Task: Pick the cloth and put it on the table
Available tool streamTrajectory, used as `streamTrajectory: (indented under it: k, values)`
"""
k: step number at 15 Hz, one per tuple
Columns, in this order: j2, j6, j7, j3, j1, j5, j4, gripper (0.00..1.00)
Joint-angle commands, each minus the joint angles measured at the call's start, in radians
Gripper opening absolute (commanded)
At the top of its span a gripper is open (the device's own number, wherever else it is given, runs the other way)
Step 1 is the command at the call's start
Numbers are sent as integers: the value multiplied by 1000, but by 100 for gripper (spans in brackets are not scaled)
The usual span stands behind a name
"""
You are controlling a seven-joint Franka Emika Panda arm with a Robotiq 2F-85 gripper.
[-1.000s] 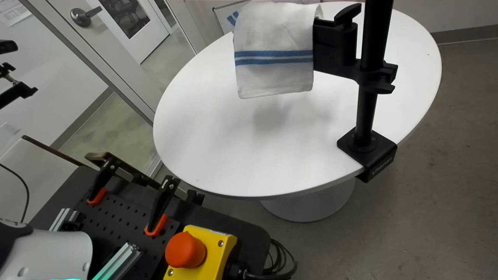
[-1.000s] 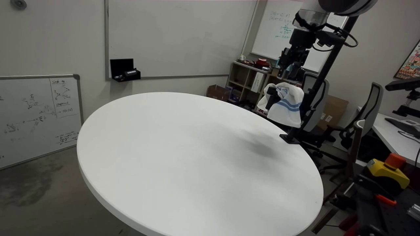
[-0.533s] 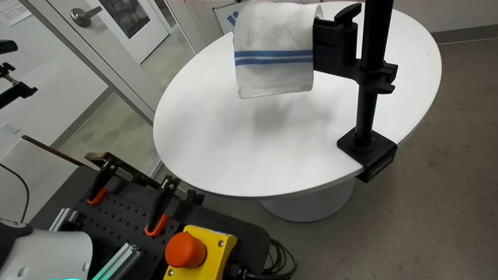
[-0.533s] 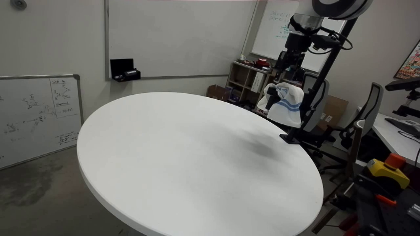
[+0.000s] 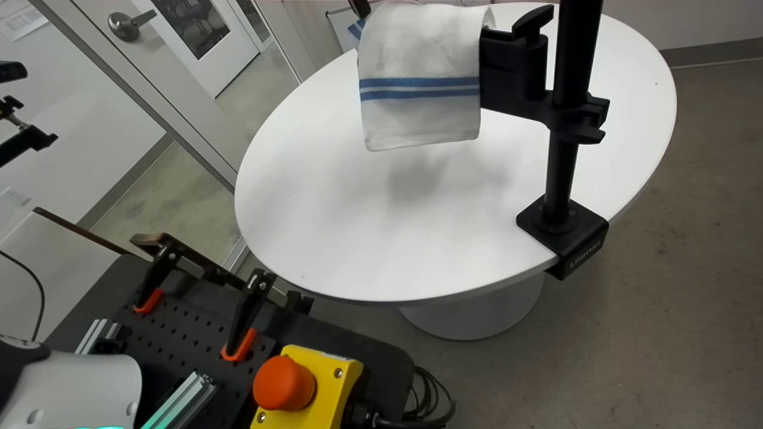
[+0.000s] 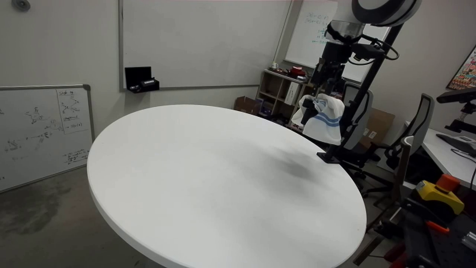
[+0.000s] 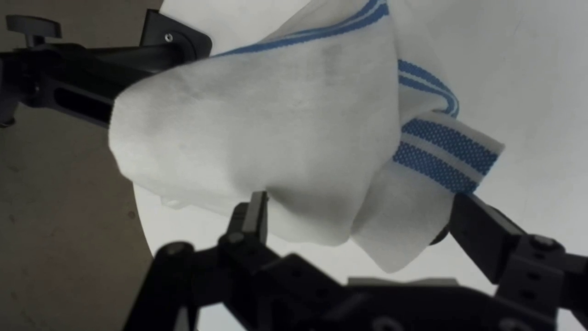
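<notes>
A white cloth with blue stripes hangs draped over the arm of a black stand, above the round white table. The cloth also shows in an exterior view and fills much of the wrist view. My gripper points down just above the cloth's top. In the wrist view my gripper is open, its fingers wide apart with a cloth fold and corner showing between them. I cannot tell whether the fingers touch the cloth. In an exterior view only one dark fingertip shows at the top edge.
The stand's black pole is clamped to the table edge by a base. A yellow box with a red button sits on a dark cart. A chair and a shelf stand behind the table.
My gripper has come down to the cloth's top. A fingertip has entered at the top edge of an exterior view. The cloth has not moved.
</notes>
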Motion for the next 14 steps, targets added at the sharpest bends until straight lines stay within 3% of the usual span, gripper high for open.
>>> streamTrajectory:
  k: [1,7,8,11,14]
  values:
    - [-1,-17,22,1,9,-10,-7,100]
    - [-2,-22,27,1,12,-12,-23,99]
    - [-2,-22,28,1,13,-12,-26,82]
    - [-1,-23,31,1,14,-11,-29,66]
    - [-2,-24,34,2,15,-7,-26,41]
